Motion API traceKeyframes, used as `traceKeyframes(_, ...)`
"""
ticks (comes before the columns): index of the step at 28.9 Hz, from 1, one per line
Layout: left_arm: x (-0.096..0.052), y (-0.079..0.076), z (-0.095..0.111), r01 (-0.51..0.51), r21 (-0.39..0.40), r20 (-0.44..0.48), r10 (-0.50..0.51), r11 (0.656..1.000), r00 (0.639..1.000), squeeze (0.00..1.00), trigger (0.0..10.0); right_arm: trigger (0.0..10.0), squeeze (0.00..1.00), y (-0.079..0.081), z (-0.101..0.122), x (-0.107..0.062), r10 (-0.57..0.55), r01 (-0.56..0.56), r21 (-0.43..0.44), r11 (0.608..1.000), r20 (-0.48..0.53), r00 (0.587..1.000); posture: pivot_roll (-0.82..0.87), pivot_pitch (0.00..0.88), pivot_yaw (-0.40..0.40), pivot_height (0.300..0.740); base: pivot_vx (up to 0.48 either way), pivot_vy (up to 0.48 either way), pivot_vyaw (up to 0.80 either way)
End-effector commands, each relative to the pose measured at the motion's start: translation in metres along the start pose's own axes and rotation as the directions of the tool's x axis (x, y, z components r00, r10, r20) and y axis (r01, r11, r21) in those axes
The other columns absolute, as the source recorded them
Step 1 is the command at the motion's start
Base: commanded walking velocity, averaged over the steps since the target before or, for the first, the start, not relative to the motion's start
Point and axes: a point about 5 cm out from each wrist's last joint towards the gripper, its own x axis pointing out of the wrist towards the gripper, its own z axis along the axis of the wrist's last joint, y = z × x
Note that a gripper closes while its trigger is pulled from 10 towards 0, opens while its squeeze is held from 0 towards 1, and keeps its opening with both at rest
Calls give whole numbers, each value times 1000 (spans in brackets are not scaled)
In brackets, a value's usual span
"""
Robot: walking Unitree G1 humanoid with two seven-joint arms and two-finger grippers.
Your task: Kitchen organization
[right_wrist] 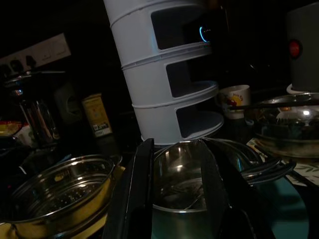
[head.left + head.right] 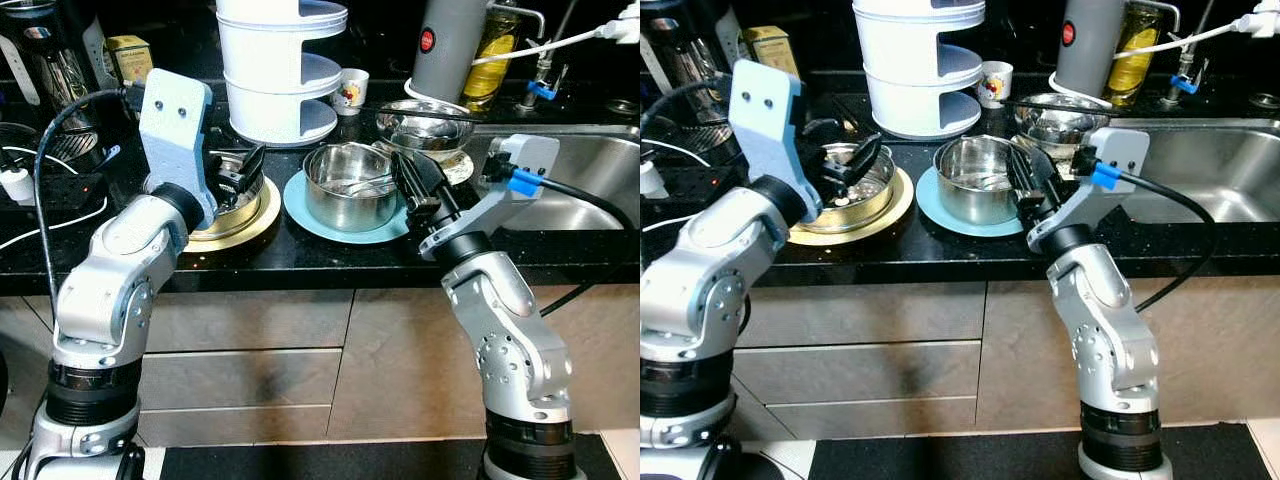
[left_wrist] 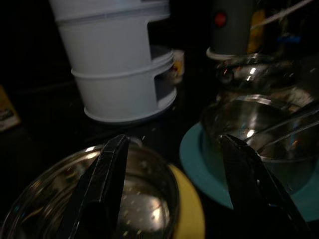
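Both hands reach over the front edge of the black bench, each at a steel vessel.

The right hand (image 2: 412, 187) has its two fingers close together, both outside the steel pot (image 2: 350, 185), at its near right side; whether they press the rim I cannot tell. The pot stands on a teal plate (image 2: 300, 212) and holds utensils, which the right wrist view shows as long handles leaning over the rim. The left hand (image 2: 237, 165) hovers with fingers spread wide above the perforated steel bowl (image 2: 855, 190), which sits on a yellow plate (image 2: 255, 222) near the front edge. The left wrist view shows the holes in that bowl's floor. Behind stand a white tiered rack (image 2: 280, 70), a small cup (image 2: 350, 92) and a steel bowl (image 2: 425, 125) beside the sink (image 2: 590, 170).
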Motion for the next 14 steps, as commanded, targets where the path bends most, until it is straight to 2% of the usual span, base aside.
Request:
traceKeyframes(1, 0, 7, -4, -23, 23, -51, 24, 999, 998, 0, 10000, 10000, 0, 4, 0, 0, 22, -22, 8, 1000, -2, 1000, -26, 131, -34, 740, 0, 0, 0)
traceKeyframes(3, 1, 12, -11, -14, 76, -111, 22, 997, 994, 0, 10000, 10000, 0, 6, 0, 0, 35, -35, 12, 999, -6, 999, -26, 131, -34, 740, 0, 0, 0)
traceKeyframes(6, 2, 16, -13, -10, 116, -130, 25, 993, 991, 0, 10000, 10000, 0, 7, 0, 1, 45, -45, 11, 999, -9, 999, -27, 126, -35, 740, 0, 0, 0)
traceKeyframes(7, 2, 19, -12, 21, 142, -122, -3, 990, 992, 98, 10000, 10000, 0, 7, -1, 1, 50, -50, 11, 999, -11, 999, -28, 124, -34, 740, 0, 0, 0)
traceKeyframes(8, 2, 19, -12, 21, 142, -122, -3, 990, 992, 98, 10000, 10000, 0, 7, -1, 1, 50, -50, 11, 999, -11, 999, -28, 124, -34, 740, 0, 0, 0)
traceKeyframes(9, 1, 26, -8, 58, 139, -125, -41, 989, 991, 1000, 10000, 10000, 0, 8, -1, 0, 57, -57, 11, 998, -15, 998, -27, 125, -33, 740, 0, 0, 0)
traceKeyframes(11, -3, 38, -4, 129, 133, -162, -107, 983, 981, 1000, 10000, 10000, 0, 10, -2, -1, 72, -71, 16, 997, -23, 997, -24, 123, -34, 740, 0, 0, 0)
traceKeyframes(12, -10, 42, -2, 229, 147, -198, -198, 962, 960, 1000, 10000, 10000, 0, 13, -3, -2, 94, -94, 20, 995, -34, 995, -20, 121, -37, 740, 0, 0, 0)
traceKeyframes(13, -10, 42, -2, 229, 147, -198, -198, 962, 960, 1000, 10000, 10000, 0, 13, -3, -2, 94, -94, 20, 995, -34, 995, -20, 121, -37, 740, 0, 0, 0)
traceKeyframes(14, -14, 45, -1, 303, 173, -230, -261, 937, 938, 1000, 10000, 10000, 0, 16, -4, -2, 126, -125, 24, 992, -43, 991, -18, 120, -38, 740, 0, 0, 0)
